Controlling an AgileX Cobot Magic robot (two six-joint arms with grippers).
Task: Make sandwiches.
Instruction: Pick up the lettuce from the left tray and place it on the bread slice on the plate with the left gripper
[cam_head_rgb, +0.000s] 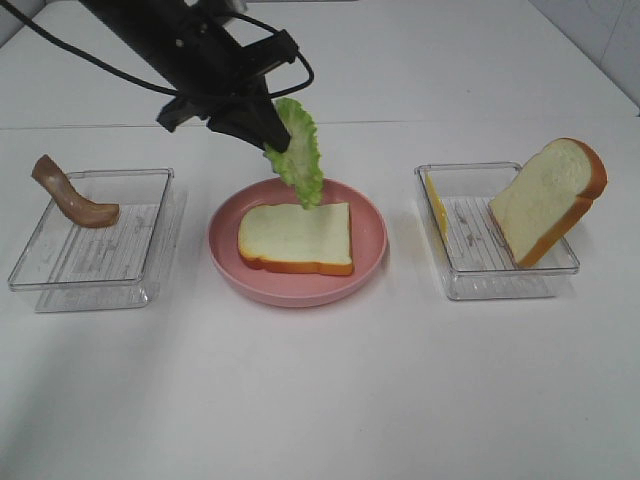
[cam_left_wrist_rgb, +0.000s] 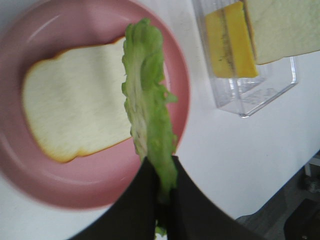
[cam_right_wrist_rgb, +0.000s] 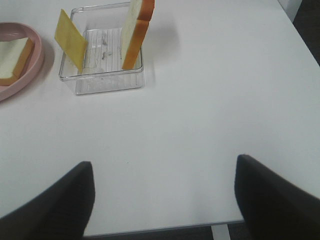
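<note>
Left of the pink plate (cam_head_rgb: 300, 288), we see a brown meat strip (cam_head_rgb: 72, 192) draped over the rim of a clear tray (cam_head_rgb: 100, 258). Above the plate, the left pincer (cam_head_rgb: 275, 143) is clamped on a ruffled lettuce leaf (cam_head_rgb: 300, 155), whose lower tip hangs over a bread slice (cam_head_rgb: 297, 235) lying flat on the plate. Right of the plate, a second clear tray (cam_head_rgb: 500, 282) holds a yellow cheese square (cam_head_rgb: 436, 208) against the wall nearest the plate and a second bread slice (cam_head_rgb: 545, 200) leaning on the opposite wall. Well apart from the plate, the right pincer (cam_right_wrist_rgb: 163, 161) hangs over the white surface (cam_head_rgb: 320, 400), fingers spread wide, gripping nothing.
</note>
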